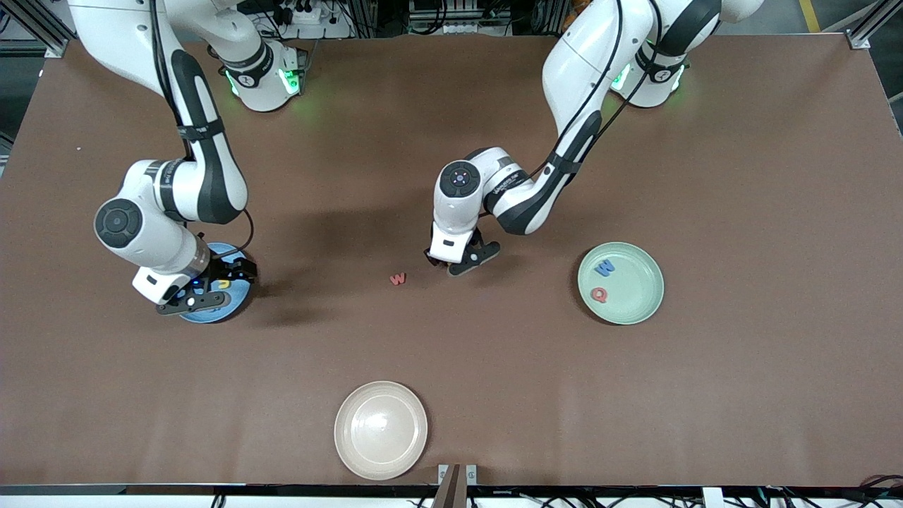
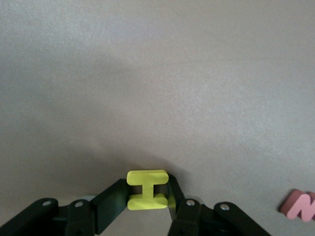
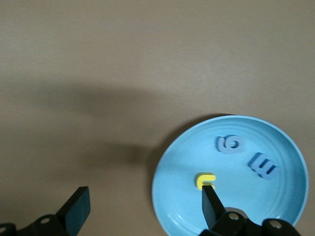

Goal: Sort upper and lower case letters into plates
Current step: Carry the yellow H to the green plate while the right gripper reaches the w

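I am pinching the small flat yellow foam H (image 2: 147, 190) between the fingers of my left gripper (image 1: 451, 262), low over the brown table (image 1: 494, 395) near the small red foam w (image 1: 398, 279), because capitals are going to the pale green round plate (image 1: 638, 305) at my left arm's end. The H is flat, its bars crossing my fingers and its crossbar between them. My right gripper (image 3: 142, 206) is hanging wide and empty over the blue round plate (image 3: 170, 196), where the yellow u (image 3: 204, 180), blue g (image 3: 230, 144) and blue m (image 3: 264, 166) are lying flat.
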